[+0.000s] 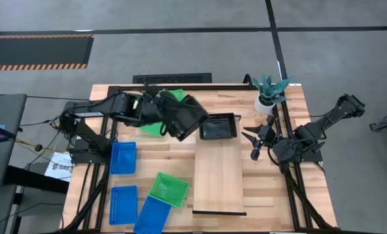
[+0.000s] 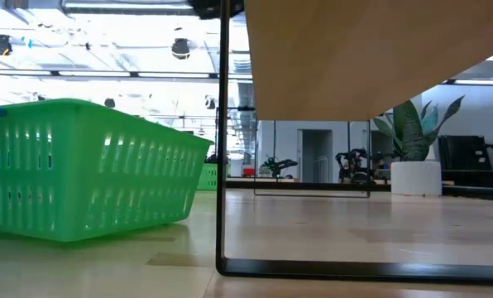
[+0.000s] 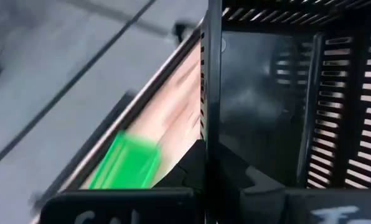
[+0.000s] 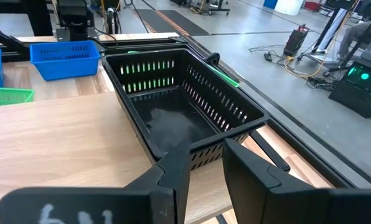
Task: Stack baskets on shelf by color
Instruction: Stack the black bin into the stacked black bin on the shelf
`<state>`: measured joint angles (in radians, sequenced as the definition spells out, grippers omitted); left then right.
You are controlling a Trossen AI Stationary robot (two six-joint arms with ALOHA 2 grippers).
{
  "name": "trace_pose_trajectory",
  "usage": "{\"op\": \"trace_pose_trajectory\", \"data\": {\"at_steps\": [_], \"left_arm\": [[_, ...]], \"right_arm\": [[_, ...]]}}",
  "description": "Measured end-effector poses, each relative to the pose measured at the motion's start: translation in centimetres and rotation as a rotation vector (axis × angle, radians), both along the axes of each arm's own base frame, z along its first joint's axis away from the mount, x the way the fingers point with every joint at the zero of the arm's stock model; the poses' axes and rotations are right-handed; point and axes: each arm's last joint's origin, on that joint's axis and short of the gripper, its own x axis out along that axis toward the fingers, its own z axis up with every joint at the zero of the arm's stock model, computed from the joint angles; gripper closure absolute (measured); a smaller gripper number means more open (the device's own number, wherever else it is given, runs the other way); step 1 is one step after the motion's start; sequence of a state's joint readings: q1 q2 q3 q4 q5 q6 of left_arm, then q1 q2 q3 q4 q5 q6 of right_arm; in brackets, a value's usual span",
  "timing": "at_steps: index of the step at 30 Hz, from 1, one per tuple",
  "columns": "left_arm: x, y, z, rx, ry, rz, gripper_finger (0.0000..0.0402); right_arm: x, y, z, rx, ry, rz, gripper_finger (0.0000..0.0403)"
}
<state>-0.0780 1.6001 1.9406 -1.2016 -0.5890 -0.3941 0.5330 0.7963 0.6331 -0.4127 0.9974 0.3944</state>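
Note:
My left gripper [image 1: 169,117] is over the table's far middle, shut on a black basket [image 1: 188,116] that it carries tilted above a green basket [image 1: 156,127]. Another black basket [image 1: 218,127] sits on the far end of the pale shelf [image 1: 218,179]. The right wrist view shows that basket [image 4: 179,106] close in front of my right gripper [image 4: 207,174], which is open and waits at the table's right [image 1: 255,146]. Three blue baskets [image 1: 123,158], [image 1: 123,205], [image 1: 153,216] and a green one [image 1: 169,188] lie on the table's near left. My left gripper [image 3: 210,199] has the black basket by one side wall [image 3: 209,106], one finger inside the basket and one outside. The basket is lifted clear of the table and tilted. In the high view the basket itself covers the fingertips.
A potted plant [image 1: 269,94] stands at the far right corner. Another green basket [image 1: 176,95] shows at the far edge behind the left arm. In the low view a green basket [image 2: 81,165] stands close on the left, beside the shelf's black rail [image 2: 223,165]. The shelf's near half is bare.

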Motion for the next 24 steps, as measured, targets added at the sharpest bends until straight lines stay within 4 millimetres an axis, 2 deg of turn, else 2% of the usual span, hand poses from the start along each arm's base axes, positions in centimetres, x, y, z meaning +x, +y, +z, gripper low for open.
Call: {"op": "trace_pose_trajectory", "data": {"at_steps": [5,9,13,19,24], "left_arm": [[1.5,0.3,1.4,0.034,-0.129,-0.151,0.0401],[3.0,0.6,1.5,0.042,-0.181,-0.249,0.0401],[4.3,1.1,0.9,0.066,-0.167,-0.31,0.0402],[6.4,2.2,-1.1,0.066,-0.092,-0.385,0.0402],[7.4,3.7,-1.9,0.067,-0.078,-0.408,0.0402]], "right_arm": [[0.1,-0.5,-0.2,0.002,0.011,-0.038,0.0285],[0.1,-1.2,-0.4,0.008,0.03,-0.085,0.0285],[-0.2,-1.9,-0.7,0.028,0.048,-0.142,0.0285],[-0.5,-2.8,-0.9,0.054,0.055,-0.204,0.0285],[-0.7,-3.1,-0.8,0.058,0.052,-0.215,0.0285]]}}
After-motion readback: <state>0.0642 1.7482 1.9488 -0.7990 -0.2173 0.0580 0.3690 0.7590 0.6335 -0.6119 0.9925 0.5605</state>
